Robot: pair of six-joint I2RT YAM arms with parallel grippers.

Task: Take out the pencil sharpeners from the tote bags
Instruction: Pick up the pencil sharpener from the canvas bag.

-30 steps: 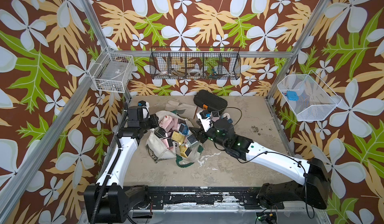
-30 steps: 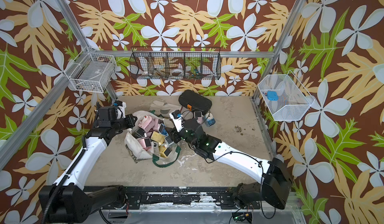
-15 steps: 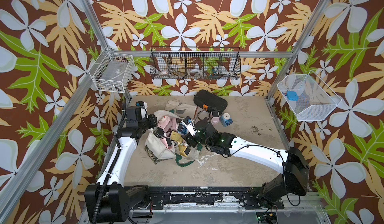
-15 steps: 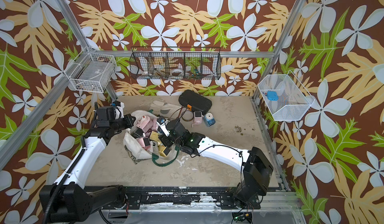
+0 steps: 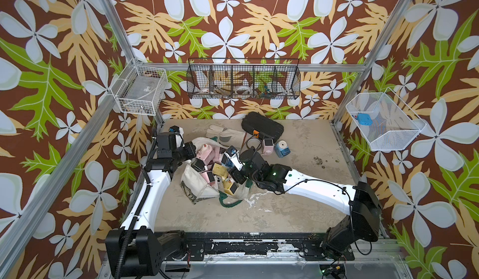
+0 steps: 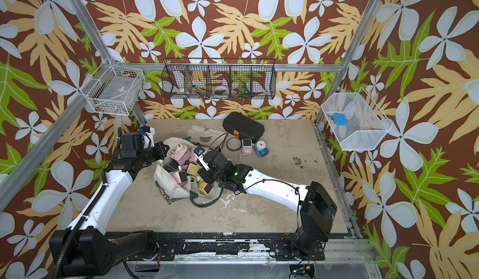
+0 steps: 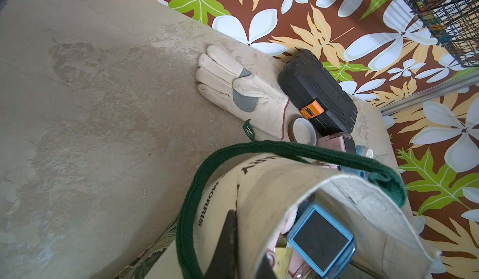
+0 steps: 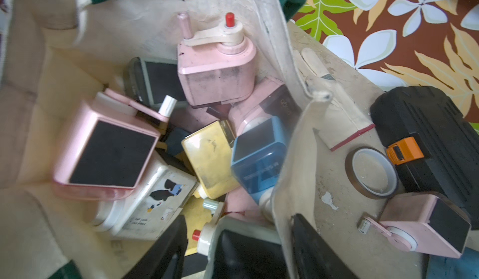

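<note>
Item: cream canvas tote bag (image 5: 198, 191) with dark green straps, slumped open mid-table (image 5: 285, 218).
Contents: boxy plastic pencil sharpeners (image 8: 215, 70) in pink, yellow, blue and white, scuffed, with dark square windows; both my wrist views show some of them close.
Outside: pink sharpener (image 5: 268, 145) and blue sharpener (image 5: 282, 148), near a black ribbed hard case (image 5: 261, 126).
My left tool (image 7: 246, 236) pinches the bag's rim. My right tool (image 8: 238, 220) gapes wide, astride the canvas wall.

The tote bag (image 5: 190, 180) lies left of centre on the table (image 5: 298, 213), with pencil sharpeners (image 5: 212, 171) heaped inside. Behind it lies the work glove (image 5: 225, 135), and the hard case (image 5: 261, 124) is right of the glove. In front of the case, left to right, sit the tape roll (image 5: 252, 143), one loose sharpener (image 5: 268, 145) and a second loose sharpener (image 5: 282, 148).
</note>
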